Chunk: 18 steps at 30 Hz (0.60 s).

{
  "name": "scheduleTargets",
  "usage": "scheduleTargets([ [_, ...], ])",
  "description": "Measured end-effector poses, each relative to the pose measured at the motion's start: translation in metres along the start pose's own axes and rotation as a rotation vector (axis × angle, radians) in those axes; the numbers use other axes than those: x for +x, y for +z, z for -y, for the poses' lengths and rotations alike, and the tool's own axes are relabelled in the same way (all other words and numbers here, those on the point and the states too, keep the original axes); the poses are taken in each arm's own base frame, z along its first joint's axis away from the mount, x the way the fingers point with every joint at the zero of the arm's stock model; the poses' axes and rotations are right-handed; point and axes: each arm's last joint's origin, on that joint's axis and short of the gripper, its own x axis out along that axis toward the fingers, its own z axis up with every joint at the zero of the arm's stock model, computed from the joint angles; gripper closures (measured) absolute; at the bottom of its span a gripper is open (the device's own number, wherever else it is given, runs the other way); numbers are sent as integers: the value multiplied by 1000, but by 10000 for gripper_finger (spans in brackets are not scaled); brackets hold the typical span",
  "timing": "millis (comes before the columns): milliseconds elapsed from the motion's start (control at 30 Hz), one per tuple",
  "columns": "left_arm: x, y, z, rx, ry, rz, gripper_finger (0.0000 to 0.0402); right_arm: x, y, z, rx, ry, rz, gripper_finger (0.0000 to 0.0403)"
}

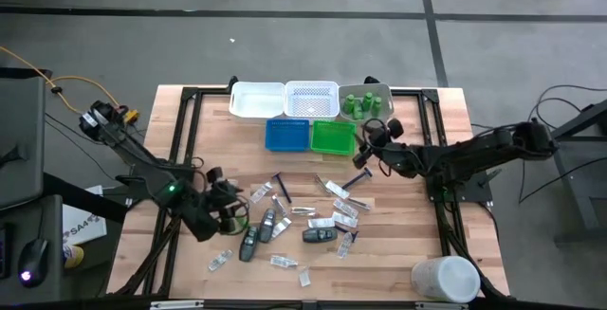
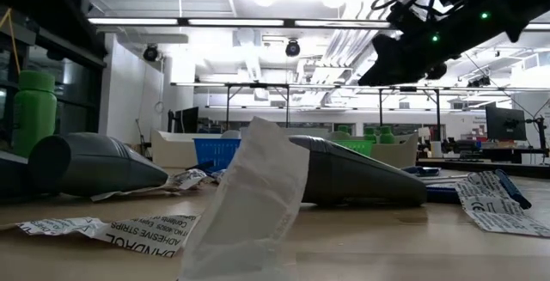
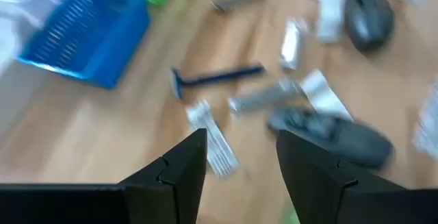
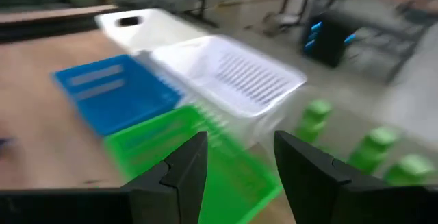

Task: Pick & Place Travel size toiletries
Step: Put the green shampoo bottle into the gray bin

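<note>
Looked straight down on the whole worktop [image 1: 190, 149] from overhead. Sat level at worktop height, close among the litter. Shared the blue tray [image 1: 286, 135] across overhead and both wrist views.

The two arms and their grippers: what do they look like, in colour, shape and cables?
Both arms are dark, almost black, built of jointed segments. The left arm shows a small green light, and a yellow cable runs near its base. Black cables trail behind the right arm. The left gripper and the right gripper each have two dark, angular, wedge-shaped fingers.
</note>
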Motion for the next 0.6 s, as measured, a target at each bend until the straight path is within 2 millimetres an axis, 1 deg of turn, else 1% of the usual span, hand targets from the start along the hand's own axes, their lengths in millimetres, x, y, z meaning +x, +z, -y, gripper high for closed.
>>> scheduleTargets([
  [133,-8,-11,4,63,-42,-57,226,-6,-7,-8,35,138,-69,240],
  [300,-18,-26,7,173,-119,-179,226,-17,-15,-19,-18,271,-137,240],
  [433,-21,-31,7,349,-169,-234,226,-28,-18,-27,-20,333,-145,240],
  [600,-18,-33,10,449,-173,-247,226,-40,-21,-36,-46,397,-142,241],
])
